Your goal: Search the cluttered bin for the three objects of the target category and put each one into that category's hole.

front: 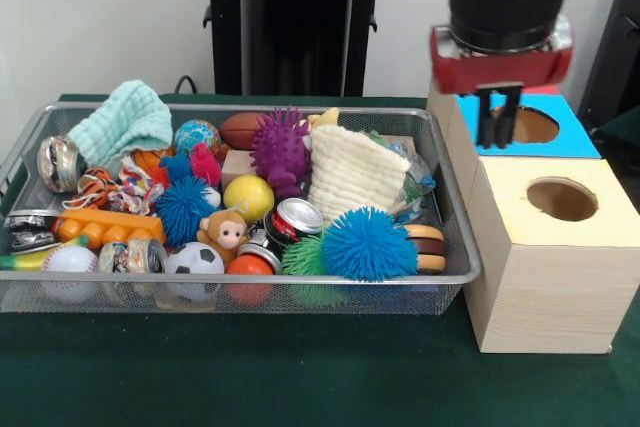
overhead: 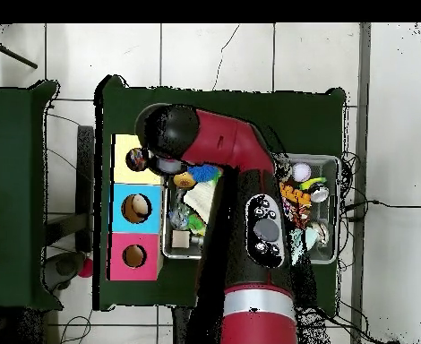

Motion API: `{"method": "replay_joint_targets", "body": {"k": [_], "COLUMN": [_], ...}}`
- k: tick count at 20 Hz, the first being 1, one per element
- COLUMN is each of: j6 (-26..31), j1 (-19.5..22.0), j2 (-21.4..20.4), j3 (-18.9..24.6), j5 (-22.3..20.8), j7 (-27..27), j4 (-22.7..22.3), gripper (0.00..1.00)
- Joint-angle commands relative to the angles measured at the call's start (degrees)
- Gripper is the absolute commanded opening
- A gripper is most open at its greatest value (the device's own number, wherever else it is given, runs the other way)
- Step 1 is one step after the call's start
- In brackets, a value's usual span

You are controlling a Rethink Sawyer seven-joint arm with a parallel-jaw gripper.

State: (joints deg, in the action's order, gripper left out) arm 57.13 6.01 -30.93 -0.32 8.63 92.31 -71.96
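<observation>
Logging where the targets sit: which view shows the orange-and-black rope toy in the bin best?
The front view: the rope toy lies unobstructed at the bin's left side, beside the folded mint cloth. Overhead, the arm covers much of the bin, and I cannot pick the toy out there.

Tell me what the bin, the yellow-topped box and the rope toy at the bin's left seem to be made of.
The bin looks like silver metal wire mesh with a rounded rim. The yellow-topped box seems pale wood or wood-grain laminate, judging by its streaked sides. The rope toy appears to be knotted cotton cord, white with orange and black strands.
</observation>
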Motion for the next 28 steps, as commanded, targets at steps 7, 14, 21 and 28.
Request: {"method": "replay_joint_targets", "body": {"k": [7, 14, 21, 28], "j6": [-3.3, -5.6, -6.1, -5.4], "j1": [5.9, 10.0, 12.1, 13.5], "j2": [2.9, 4.0, 3.7, 4.1], "j3": [-1.0, 3.5, 6.2, 8.9], "j5": [-21.6, -28.8, -33.1, -34.4], "j7": [-13.5, -16.6, -17.4, -16.1], "j4": [2.8, 4.3, 4.4, 4.9], "gripper": [0.0, 0.0, 0.0, 1.0]}}
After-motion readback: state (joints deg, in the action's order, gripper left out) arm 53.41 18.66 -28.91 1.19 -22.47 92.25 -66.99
